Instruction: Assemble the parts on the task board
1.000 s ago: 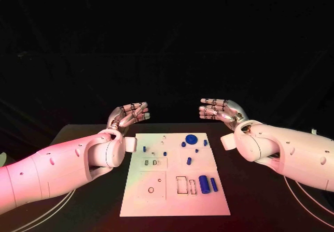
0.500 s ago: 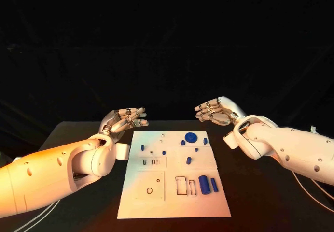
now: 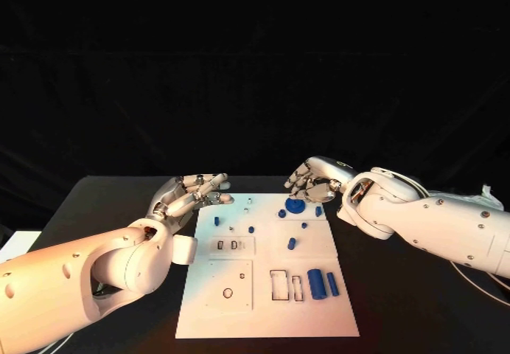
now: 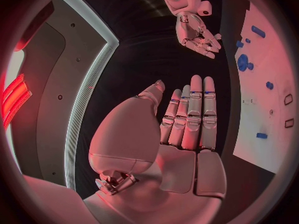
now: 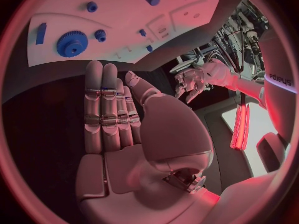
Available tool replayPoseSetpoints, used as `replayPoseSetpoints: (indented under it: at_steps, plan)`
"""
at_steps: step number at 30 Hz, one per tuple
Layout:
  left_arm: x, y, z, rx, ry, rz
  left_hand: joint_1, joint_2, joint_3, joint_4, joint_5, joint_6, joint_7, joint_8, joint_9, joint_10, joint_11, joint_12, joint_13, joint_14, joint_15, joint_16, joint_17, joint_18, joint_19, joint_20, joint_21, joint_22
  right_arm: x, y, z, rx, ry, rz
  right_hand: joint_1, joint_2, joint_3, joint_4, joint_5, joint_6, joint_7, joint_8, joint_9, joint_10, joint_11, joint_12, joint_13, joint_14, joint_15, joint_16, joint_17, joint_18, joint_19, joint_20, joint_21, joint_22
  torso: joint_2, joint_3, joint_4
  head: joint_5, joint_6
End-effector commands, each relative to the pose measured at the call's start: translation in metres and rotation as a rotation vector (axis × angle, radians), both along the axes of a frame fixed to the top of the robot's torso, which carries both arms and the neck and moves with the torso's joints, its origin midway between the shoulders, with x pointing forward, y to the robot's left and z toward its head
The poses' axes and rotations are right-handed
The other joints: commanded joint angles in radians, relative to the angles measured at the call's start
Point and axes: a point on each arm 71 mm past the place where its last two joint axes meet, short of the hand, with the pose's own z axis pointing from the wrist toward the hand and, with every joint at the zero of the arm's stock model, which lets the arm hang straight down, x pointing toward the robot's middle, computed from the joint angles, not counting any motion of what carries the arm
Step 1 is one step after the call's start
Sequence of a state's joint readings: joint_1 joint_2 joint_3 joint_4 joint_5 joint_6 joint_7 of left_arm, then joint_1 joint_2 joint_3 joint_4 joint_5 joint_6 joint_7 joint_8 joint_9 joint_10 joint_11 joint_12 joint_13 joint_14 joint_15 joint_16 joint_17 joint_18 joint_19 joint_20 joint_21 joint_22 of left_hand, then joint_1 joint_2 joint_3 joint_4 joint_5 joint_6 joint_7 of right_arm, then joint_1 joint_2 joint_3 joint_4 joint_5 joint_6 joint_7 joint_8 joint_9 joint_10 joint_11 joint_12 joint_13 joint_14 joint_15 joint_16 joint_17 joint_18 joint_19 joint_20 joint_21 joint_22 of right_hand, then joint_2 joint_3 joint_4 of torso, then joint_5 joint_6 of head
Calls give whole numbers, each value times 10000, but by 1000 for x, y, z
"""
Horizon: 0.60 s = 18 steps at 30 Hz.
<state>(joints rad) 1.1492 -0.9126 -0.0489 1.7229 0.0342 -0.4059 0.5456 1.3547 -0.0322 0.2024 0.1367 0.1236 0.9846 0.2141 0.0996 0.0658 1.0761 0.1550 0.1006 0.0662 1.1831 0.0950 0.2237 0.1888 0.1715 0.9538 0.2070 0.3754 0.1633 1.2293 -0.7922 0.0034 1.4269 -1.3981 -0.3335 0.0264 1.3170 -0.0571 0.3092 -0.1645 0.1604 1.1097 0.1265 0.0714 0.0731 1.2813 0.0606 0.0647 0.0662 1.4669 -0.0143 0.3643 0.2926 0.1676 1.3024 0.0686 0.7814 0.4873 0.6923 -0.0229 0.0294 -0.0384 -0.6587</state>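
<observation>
The white task board (image 3: 260,317) lies in the middle of the black table. A blue gear (image 3: 295,204) sits near its far edge, with several small blue parts around it. A large blue cylinder (image 3: 315,280) and a thinner one (image 3: 332,284) lie near the front right. My left hand (image 3: 197,190) hovers at the board's far left corner, fingers straight and holding nothing. My right hand (image 3: 314,179) hangs just behind the gear, also holding nothing. In the right wrist view the right hand's (image 5: 118,119) extended fingers point towards the gear (image 5: 72,43).
Rectangular slots and round holes mark the board's middle and front. Black table surface (image 3: 425,295) runs on both sides of the board. The left wrist view has the left hand (image 4: 187,134) beside the board (image 4: 268,119), with the right hand (image 4: 196,32) beyond it.
My right hand has come down towards the board's far edge. The right hand has also moved inward, closer to the gear. The parts have stayed in place.
</observation>
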Motion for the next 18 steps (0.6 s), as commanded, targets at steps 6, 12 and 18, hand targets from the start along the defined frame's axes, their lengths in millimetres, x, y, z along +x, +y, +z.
replayPoseSetpoints:
  at_steps: [6,12,18]
  plan:
    - [-12,-9,9,-490,133,-534,-65,-7,-40,18,-4,-37,61,-57,-14,0,33,-46,-9,-48,42,-41,13,91,-54,-1,-63,-14,1,5,4,-3039,-802,-667,-257,-734,930,775,-531,16,-54,-64,8,-126,-57,-26,5,442,-64,3482,2506,-1031,1337,-4,5743,7205,530,-53,190,-162,147]
    - [-16,-8,12,-552,162,-619,-65,8,-34,16,0,-51,71,-77,-14,-16,41,-59,-10,-49,47,-47,22,91,-61,4,-67,-18,1,9,7,-3523,-1005,-629,-217,-1100,1189,1272,-564,32,-73,-60,33,-247,-23,-29,20,466,-59,6102,5007,-1240,1624,74,6804,8693,660,-39,246,-209,171]
    - [-19,-7,14,-579,174,-678,-68,16,-31,17,1,-60,76,-89,-15,-27,46,-68,-11,-48,50,-50,29,92,-65,7,-68,-20,-1,13,7,-3765,-988,-502,-188,-1287,1220,1589,-557,55,-102,-58,49,-239,-22,-34,40,458,-42,7323,6206,-1358,1862,105,7221,9378,758,-16,293,-199,167]
